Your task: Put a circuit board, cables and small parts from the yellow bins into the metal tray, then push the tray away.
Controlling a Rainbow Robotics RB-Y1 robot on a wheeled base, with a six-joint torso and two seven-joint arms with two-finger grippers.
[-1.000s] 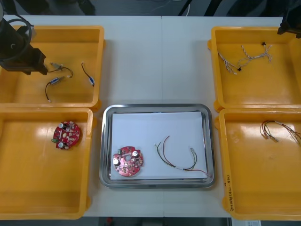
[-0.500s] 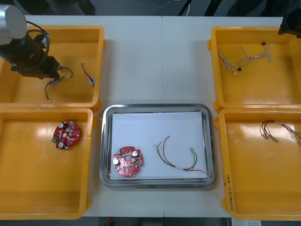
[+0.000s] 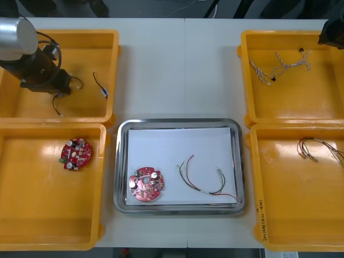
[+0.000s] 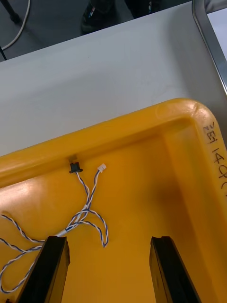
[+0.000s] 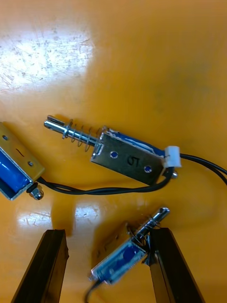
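While a circuit board (image 3: 145,184) and a cable (image 3: 201,183) lie in the metal tray (image 3: 121,161), the small metal parts (image 5: 127,161) sit in the far-left yellow bin (image 3: 59,35) beneath the spread left gripper (image 5: 106,234), the right gripper (image 4: 109,241) idles spread at the far right, and the tray is not yet pushed.

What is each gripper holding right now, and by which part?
Nothing. The left gripper is open over small metal parts in a yellow bin; the right gripper is open above the twisted blue and white cable.
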